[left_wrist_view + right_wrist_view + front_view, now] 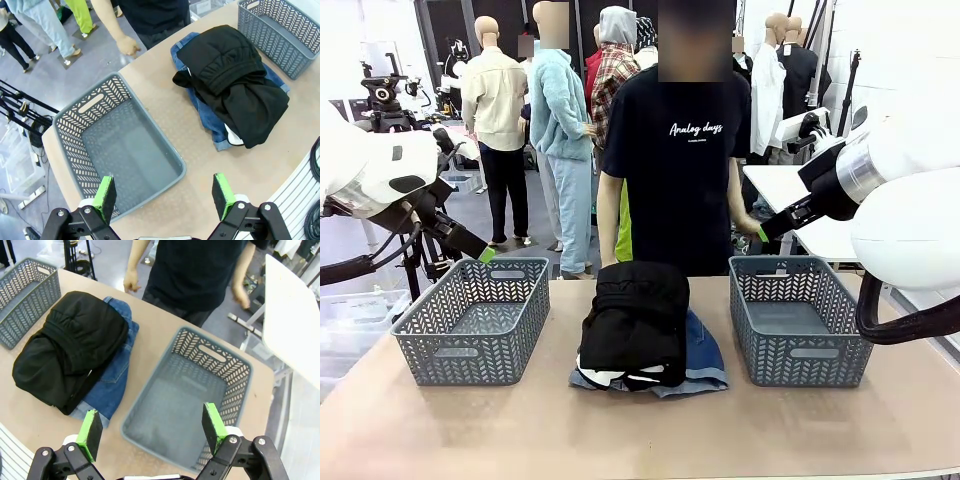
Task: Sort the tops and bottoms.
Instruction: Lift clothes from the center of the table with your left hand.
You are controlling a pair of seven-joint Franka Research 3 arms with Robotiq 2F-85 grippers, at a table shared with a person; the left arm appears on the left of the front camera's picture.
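Note:
A pile of clothes lies mid-table between two grey baskets. The black clothes (632, 322) (232, 80) (70, 350) lie folded on top, and the blue denim bottoms (705, 355) (210, 122) (112, 380) stick out underneath. My left gripper (165, 197) hangs open above the left basket (470, 322) (120, 150), nothing between its fingers (480, 252). My right gripper (152, 427) hangs open above the right basket (798, 318) (185, 405), also holding nothing, its fingers (763, 232) well above the basket's rim.
A person in a black printed T-shirt (675, 150) stands at the far table edge, hands (127, 46) (131, 281) hanging near the edge. A white side table (292, 315) stands beyond the right basket. Bare tabletop (640, 430) lies in front of the pile.

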